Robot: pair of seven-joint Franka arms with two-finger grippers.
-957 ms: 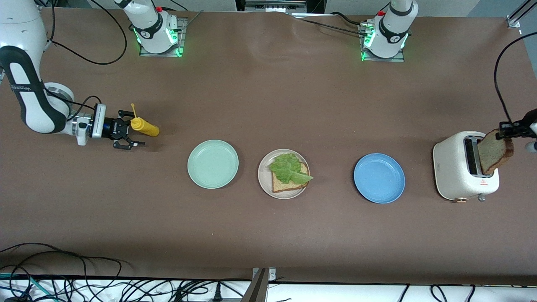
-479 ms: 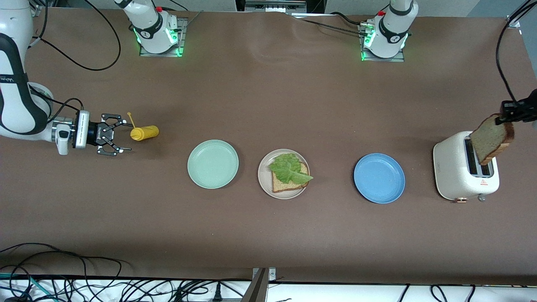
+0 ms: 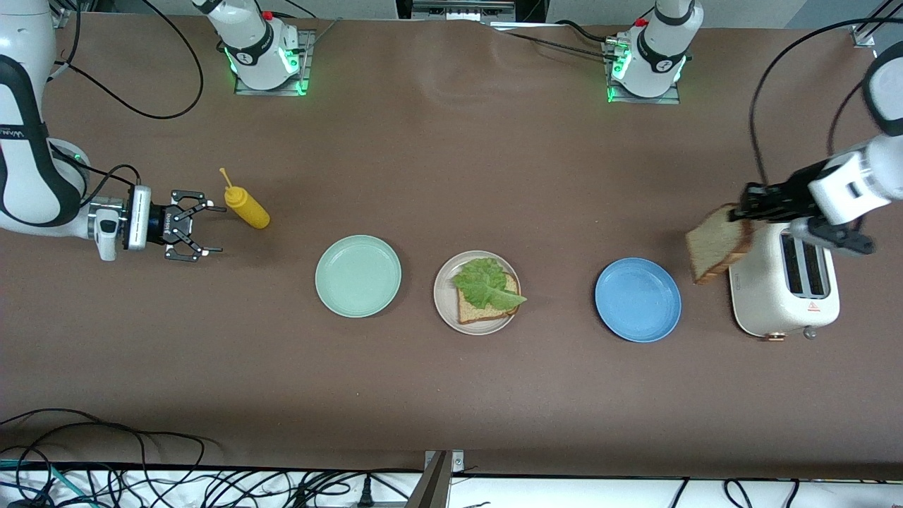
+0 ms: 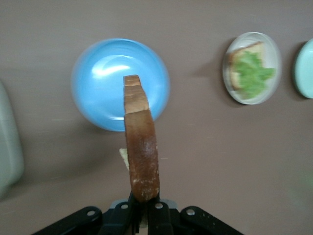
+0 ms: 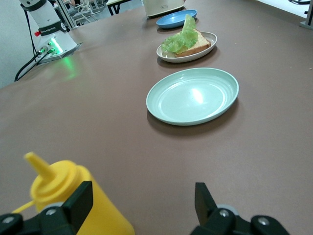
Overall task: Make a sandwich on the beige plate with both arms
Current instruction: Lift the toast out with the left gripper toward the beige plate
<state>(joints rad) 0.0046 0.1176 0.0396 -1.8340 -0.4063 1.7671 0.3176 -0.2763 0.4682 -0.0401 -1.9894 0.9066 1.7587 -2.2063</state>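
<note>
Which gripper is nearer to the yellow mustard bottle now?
The right gripper. It is open, right beside the mustard bottle at the right arm's end of the table. The left gripper holds a bread slice beside the toaster at the table's other end.

A matt brown cloth-like sheet covers the desk [image 3: 451, 395]. The round blue plastic plate [image 3: 638, 300] shows a glossy sheen; the round mint green plate [image 5: 193, 95] likewise. The yellow plastic squeeze bottle [image 3: 245, 206] looks smooth. The tan bread slice [image 3: 716, 242] appears rough and porous.
</note>
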